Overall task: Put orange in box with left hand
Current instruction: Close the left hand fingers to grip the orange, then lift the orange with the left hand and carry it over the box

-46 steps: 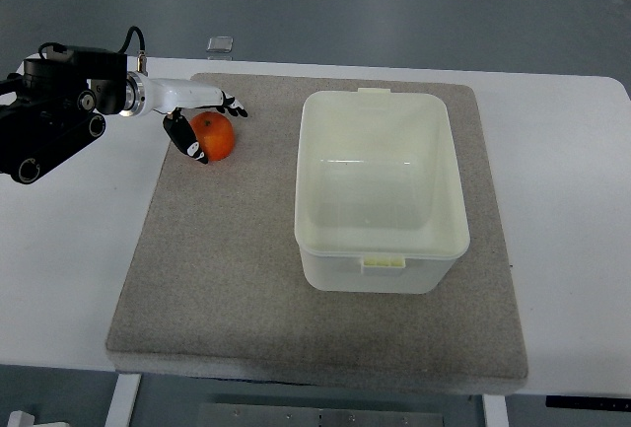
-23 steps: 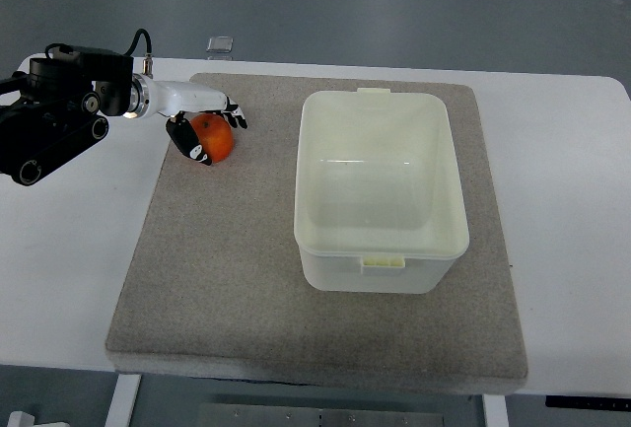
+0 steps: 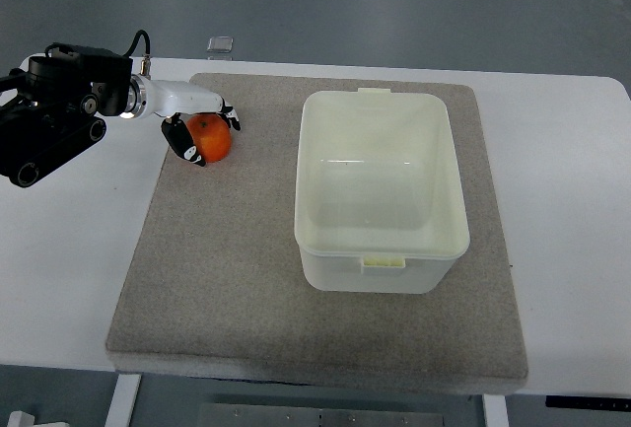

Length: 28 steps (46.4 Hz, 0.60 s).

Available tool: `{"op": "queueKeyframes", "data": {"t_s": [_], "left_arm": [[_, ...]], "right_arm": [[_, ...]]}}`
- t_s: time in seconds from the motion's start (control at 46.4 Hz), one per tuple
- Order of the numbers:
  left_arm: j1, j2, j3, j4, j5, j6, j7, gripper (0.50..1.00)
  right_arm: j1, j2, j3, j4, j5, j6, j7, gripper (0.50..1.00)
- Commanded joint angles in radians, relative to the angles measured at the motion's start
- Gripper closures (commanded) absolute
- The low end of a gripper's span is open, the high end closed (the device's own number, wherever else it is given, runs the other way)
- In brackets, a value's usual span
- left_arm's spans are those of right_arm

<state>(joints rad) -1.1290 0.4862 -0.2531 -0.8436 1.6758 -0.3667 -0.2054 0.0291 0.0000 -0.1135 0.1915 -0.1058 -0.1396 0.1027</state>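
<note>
Since a second ago your left hand (image 3: 197, 123) has closed in tighter on the orange (image 3: 211, 137), and hand and fruit together have slid a bit toward the far-left corner of the mat. Compared with the earlier shot, where the fingers stood more open around it, the dark fingertips (image 3: 187, 147) now wrap the left and near side of the orange, with more digits curled over its far side, so you've got a grip on it, or very close to one. Can't tell from straight above whether it's lifted off the surface or still sitting on it.

You'll see the orange at the far-left part of the grey felt mat (image 3: 227, 279), well apart from the box (image 3: 383, 190). That box is a pale cream plastic tub, open on top, sitting right of the mat's centre with nothing inside it. Your arm comes in from the left edge over the white table (image 3: 69, 249). One small clear thing (image 3: 220, 44) sits on the table's far edge, too small to make out.
</note>
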Motion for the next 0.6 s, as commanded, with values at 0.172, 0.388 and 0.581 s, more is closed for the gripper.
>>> {"op": "queueKeyframes", "data": {"t_s": [0.172,0.388,0.581], "left_arm": [[0.000,0.000,0.000,0.003,0.038,0.000,0.001,0.941],[-0.052,0.003,-0.002,-0.003,0.038,-0.006,0.001,1.000],[-0.136,0.044,-0.014,-0.083,0.024,-0.078,0.001,1.000]], "right_arm": [[0.000,0.000,0.000,0.000,0.000,0.000,0.000,0.556],[0.000,0.000,0.000,0.000,0.000,0.000,0.000,0.556],[0.000,0.000,0.000,0.000,0.000,0.000,0.000,0.556]]}}
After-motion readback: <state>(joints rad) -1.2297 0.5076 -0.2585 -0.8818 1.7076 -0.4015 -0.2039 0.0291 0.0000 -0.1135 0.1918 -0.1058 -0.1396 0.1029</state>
